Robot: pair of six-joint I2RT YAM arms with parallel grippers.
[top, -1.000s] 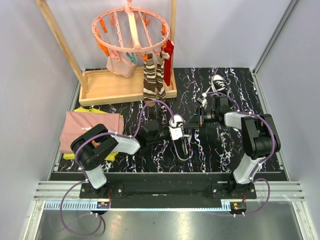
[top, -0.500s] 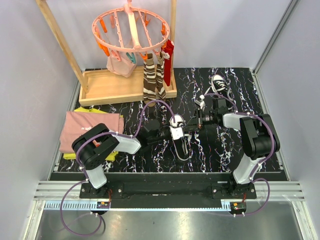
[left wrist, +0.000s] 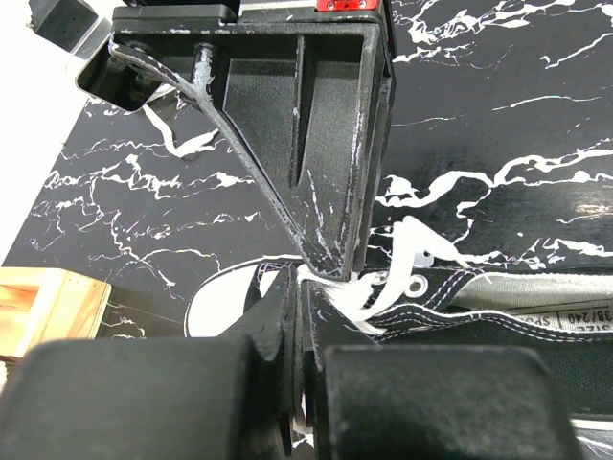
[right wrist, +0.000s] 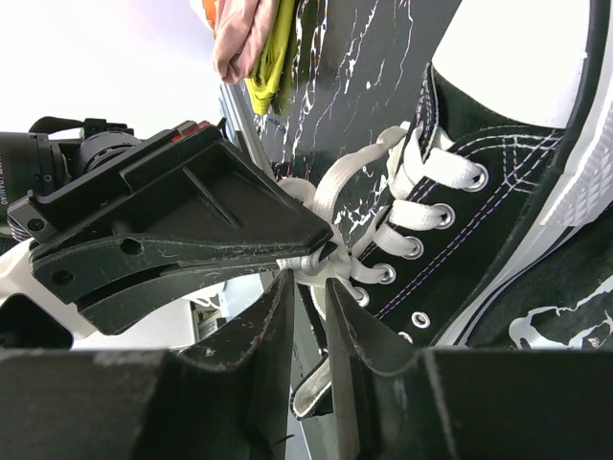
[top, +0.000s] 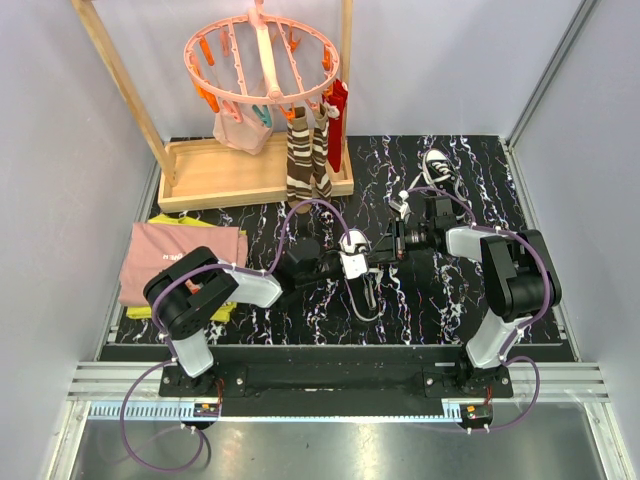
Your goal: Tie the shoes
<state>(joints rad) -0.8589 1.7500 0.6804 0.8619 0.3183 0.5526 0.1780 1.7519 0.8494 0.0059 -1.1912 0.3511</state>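
One black shoe (top: 357, 272) with a white toe cap lies mid-table between both arms; the other shoe (top: 437, 166) stands at the back right. My left gripper (left wrist: 299, 284) is shut on a strand of white lace (left wrist: 402, 280) beside the eyelets. My right gripper (right wrist: 308, 278) faces it tip to tip, its fingers (right wrist: 356, 331) slightly parted around a bunched bit of lace (right wrist: 311, 261). In the right wrist view the left gripper's fingers (right wrist: 182, 230) meet the shoe's laced front (right wrist: 460, 230). From above, both grippers meet over the shoe's laces (top: 362, 262).
A wooden rack with a tray (top: 240, 175) stands at the back left, holding a pink peg hanger (top: 262, 60) with brown striped socks (top: 305, 160) and a red item (top: 337, 110). Folded pink and yellow clothes (top: 180, 258) lie at the left.
The right gripper has barely moved, still tip to tip with the left gripper over the shoe. The left gripper holds the lace as before.
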